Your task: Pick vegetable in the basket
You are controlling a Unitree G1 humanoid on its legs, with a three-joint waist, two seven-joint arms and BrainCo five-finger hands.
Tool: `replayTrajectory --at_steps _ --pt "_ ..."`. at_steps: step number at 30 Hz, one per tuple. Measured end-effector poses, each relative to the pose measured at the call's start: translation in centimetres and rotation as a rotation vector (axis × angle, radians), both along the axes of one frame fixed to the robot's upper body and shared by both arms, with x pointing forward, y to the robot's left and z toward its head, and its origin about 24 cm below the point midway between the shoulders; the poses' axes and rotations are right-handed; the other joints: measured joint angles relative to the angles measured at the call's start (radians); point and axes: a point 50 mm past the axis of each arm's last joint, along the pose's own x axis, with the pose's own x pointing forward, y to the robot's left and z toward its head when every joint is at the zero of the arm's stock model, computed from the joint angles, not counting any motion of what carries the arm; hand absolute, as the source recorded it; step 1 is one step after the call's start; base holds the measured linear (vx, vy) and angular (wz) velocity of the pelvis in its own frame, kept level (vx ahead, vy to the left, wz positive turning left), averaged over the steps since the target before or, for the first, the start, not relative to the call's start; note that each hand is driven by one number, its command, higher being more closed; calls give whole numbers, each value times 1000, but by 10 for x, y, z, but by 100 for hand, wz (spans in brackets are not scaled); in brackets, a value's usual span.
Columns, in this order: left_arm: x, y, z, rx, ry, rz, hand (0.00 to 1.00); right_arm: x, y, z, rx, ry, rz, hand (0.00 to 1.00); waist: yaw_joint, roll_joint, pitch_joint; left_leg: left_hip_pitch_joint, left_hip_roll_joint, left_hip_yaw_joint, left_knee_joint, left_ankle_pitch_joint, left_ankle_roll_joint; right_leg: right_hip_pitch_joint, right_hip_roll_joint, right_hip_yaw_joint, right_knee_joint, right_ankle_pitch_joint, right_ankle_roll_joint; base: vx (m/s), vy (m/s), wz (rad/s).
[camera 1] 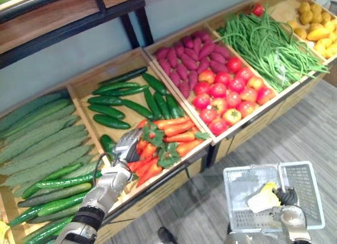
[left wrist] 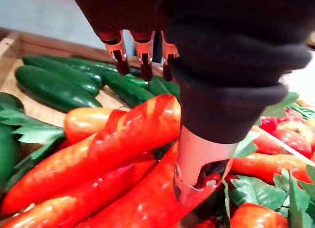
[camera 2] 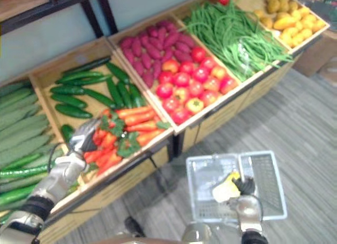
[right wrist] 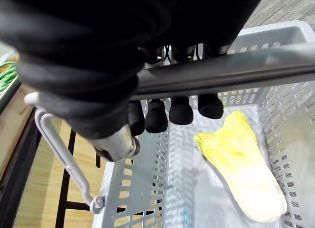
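Hovering your left hand (camera 1: 125, 149) just over the carrots (camera 1: 176, 133), fingers (left wrist: 145, 53) spread and gripping nothing, likely readies a pick. Right hand (camera 1: 289, 217) curls round the basket handle (right wrist: 236, 70), holding the basket (camera 1: 308, 194) well apart from the carrots, ready to receive.

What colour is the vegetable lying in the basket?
The vegetable in the basket is yellow fading to white; right wrist view.

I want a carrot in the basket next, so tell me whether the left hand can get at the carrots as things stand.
Probably yes. The left hand hovers right over the carrots, its fingers straight above them, and nothing lies between.
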Motion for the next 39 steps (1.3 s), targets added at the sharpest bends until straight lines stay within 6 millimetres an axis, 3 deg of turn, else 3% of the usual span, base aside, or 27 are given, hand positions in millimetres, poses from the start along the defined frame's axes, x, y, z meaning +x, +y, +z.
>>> replayTrajectory --at_steps 10,14,30,31,39 --pt "17 -5 17 -42 -52 0 0 8 -8 14 -39 -51 7 100 -2 3 43 -35 -1 1 0 2 1 -42 0 23 -7 29 2 -91 -24 -4" --pt "18 -2 14 -40 -33 25 0 16 -8 19 -64 -65 25 100 -2 5 64 -60 -1 0 0 6 7 -71 2 35 -6 37 10 -137 -38 -3" --pt "14 16 0 -59 36 118 0 13 -8 17 -68 -55 26 100 0 7 67 -54 -5 -20 -1 12 6 -64 -2 17 -7 40 12 -34 -13 0" --pt "13 18 -1 -80 40 135 100 13 -8 18 -68 -55 27 100 0 8 67 -54 -5 -25 -1 12 5 -64 -2 16 -7 40 13 0 0 0" --pt "14 31 3 -113 20 214 100 13 -7 17 -67 -55 29 100 1 8 68 -57 -3 -29 -6 12 5 -66 -2 12 -9 40 13 -44 -25 0"
